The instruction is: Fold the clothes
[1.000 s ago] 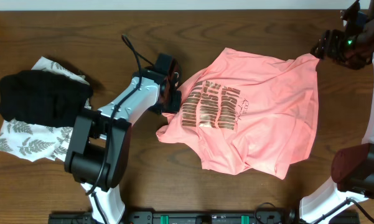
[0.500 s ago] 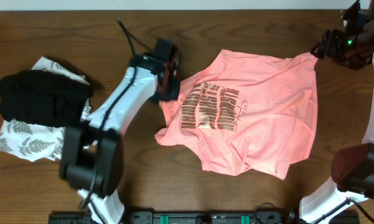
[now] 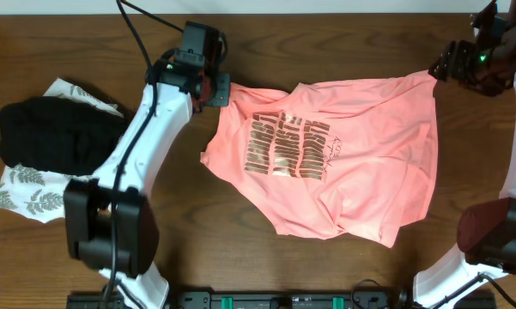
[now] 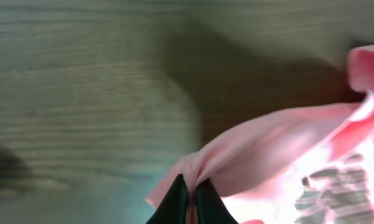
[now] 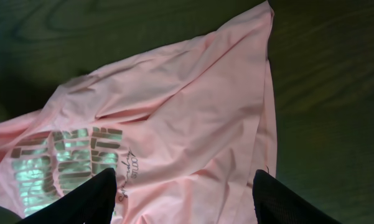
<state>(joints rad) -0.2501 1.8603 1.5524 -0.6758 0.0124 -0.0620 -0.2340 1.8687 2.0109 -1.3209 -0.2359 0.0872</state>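
**Left arm.** The left gripper was found shut tight on a bunched edge of the salmon-pink T-shirt, at the corner of the garment nearest it. The left wrist view showed fabric pinched between the dark fingertips. A shadow beneath suggested the fabric was raised off the worktop.

**Garment.** From the pinch the shirt ran away from the left gripper toward the right arm, with the bronze lettering face up. The edge between the two arms looked fairly taut, while the hem on the far side from both grippers was rumpled. In my judgement the grip served to stretch and flatten the cloth before folding. No fold had yet been made.

**Right arm.** The right gripper stood with its fingers well apart and nothing clamped. Cloth lay below it, and the shirt's opposite corner reached just up to it.

**Other items.** A black garment lay on a white leaf-print garment, well off on the side of the left gripper away from the shirt.
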